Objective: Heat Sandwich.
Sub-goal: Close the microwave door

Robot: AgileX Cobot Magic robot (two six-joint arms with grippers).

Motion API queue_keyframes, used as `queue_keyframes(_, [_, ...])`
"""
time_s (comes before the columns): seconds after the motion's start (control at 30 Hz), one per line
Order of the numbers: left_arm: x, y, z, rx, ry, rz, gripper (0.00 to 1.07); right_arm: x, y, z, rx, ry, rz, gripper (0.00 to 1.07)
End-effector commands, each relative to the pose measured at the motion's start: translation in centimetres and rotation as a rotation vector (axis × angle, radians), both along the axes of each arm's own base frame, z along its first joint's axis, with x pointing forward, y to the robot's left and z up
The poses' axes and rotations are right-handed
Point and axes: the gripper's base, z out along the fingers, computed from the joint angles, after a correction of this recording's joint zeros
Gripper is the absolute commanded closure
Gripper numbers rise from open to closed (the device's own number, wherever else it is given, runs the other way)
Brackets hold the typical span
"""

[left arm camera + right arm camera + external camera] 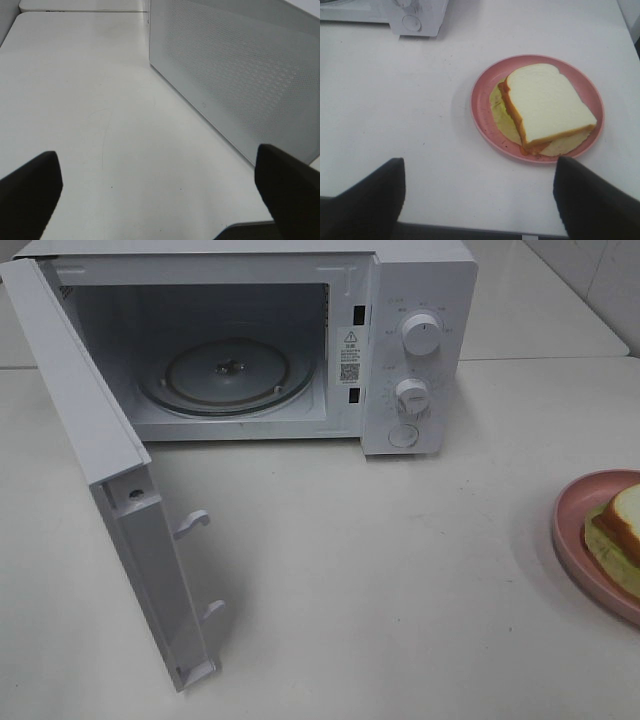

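Both end effectors gape wide, holding nothing.

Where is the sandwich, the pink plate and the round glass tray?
sandwich (547, 102), right wrist view, top bread slice.
pink plate (482, 102), right wrist view, bare rim.
glass tray (190, 380), high view, bare glass.

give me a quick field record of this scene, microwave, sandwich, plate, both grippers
microwave: on the table, door swung wide open
turntable: bare glass, nothing on it
sandwich: lying on the plate, outside the microwave
plate: pink, round, on the table right of the microwave
left gripper: open, holding nothing, beside the door
right gripper: open, holding nothing, short of the plate
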Motion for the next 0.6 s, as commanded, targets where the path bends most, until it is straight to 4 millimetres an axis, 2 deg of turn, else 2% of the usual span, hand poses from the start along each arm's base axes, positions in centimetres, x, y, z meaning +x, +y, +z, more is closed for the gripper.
queue_keyframes(0.03, [0.04, -0.02, -0.01, -0.006, -0.013, 0.004, 0.09, -0.48, 0.03, -0.09, 0.0, -0.052, -0.025, 0.31])
queue_keyframes(0.17, [0.04, -0.02, -0.01, -0.006, -0.013, 0.004, 0.09, -1.05, 0.01, -0.1, -0.002, -0.114, -0.057, 0.31])
queue_keyframes(0.6, [0.02, -0.02, -0.01, -0.006, -0.014, 0.004, 0.09, -0.38, 0.15, -0.52, -0.002, -0.141, -0.06, 0.31])
